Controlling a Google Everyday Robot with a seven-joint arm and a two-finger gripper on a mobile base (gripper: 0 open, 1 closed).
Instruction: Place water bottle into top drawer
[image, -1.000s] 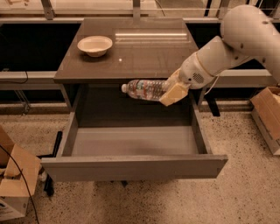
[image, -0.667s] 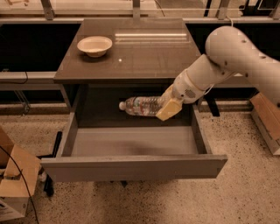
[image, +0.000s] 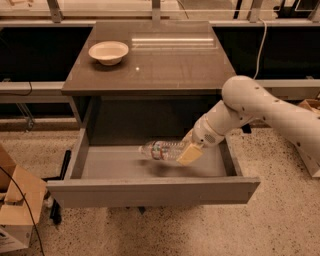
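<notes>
One end effector (image: 186, 152), right of centre, releases the water bottle (image: 161, 150), stretched horizontally leftward low over the top drawer (image: 150, 193)

Nothing legible anywhere; label band on the water bottle (image: 161, 150) indecipherable. Gripper (image: 186, 152) inside the open top drawer (image: 150, 192), jaws opening to release the bottle's end.

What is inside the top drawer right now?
The water bottle, sideways low in the drawer, being released by the gripper. It does not touch the floor; its shadow falls apart from it.
</notes>
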